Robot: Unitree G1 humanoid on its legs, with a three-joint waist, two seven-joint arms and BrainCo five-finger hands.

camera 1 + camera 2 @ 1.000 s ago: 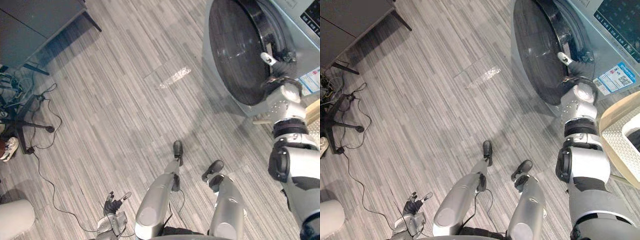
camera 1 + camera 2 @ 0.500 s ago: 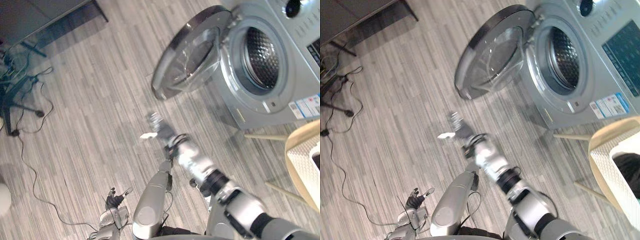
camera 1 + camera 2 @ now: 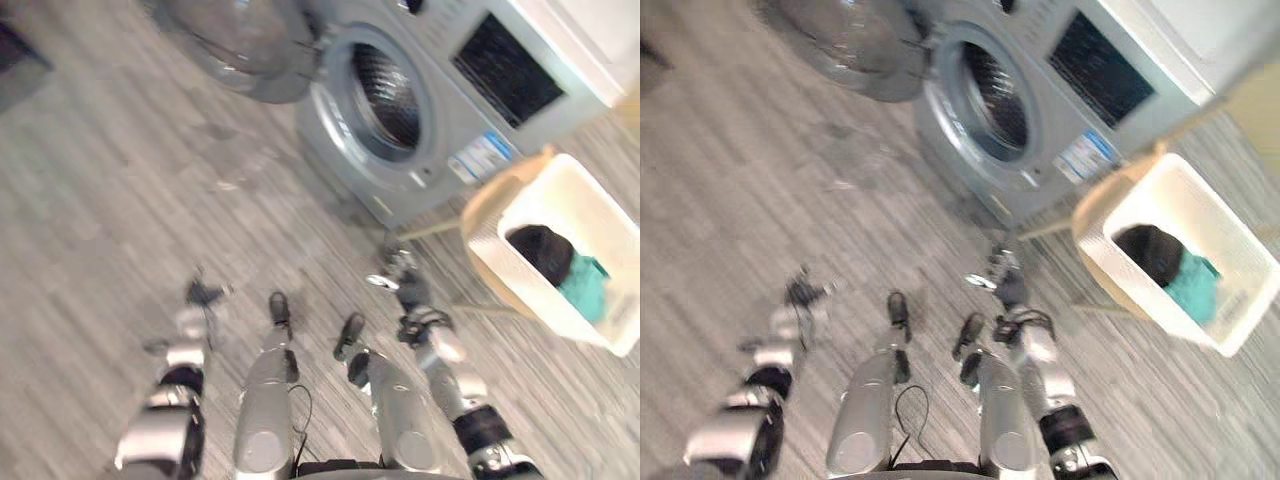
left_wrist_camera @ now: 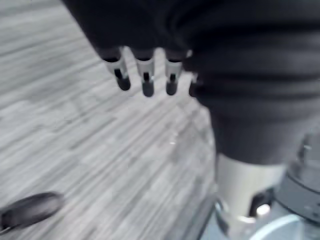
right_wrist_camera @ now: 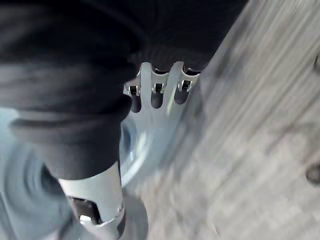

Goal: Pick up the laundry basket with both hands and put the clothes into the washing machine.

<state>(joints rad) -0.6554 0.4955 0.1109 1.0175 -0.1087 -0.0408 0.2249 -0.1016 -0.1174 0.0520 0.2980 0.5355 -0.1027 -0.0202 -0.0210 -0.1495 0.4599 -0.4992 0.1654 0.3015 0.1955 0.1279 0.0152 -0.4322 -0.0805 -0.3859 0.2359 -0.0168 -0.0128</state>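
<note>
Your right hand (image 3: pixel 405 290) has come off the door (image 3: pixel 240 50) of the washing machine (image 3: pixel 400 110) since a second ago, and the head has swung round. The door stands open at 12 o'clock, so that step looks done. The laundry basket (image 3: pixel 490 250) waits at 3 o'clock, untouched, with the clothes (image 3: pixel 560 265) inside. The left hand (image 3: pixel 200 295) hangs at 8 o'clock. Both hands' fingers (image 4: pixel 145 82) are relaxed, apart and empty. Grasping, lifting and loading all remain.

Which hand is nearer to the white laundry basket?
Right. The right hand hangs left of the laundry basket, not touching it; the left hand hangs much farther off, on the robot's left side.
</note>
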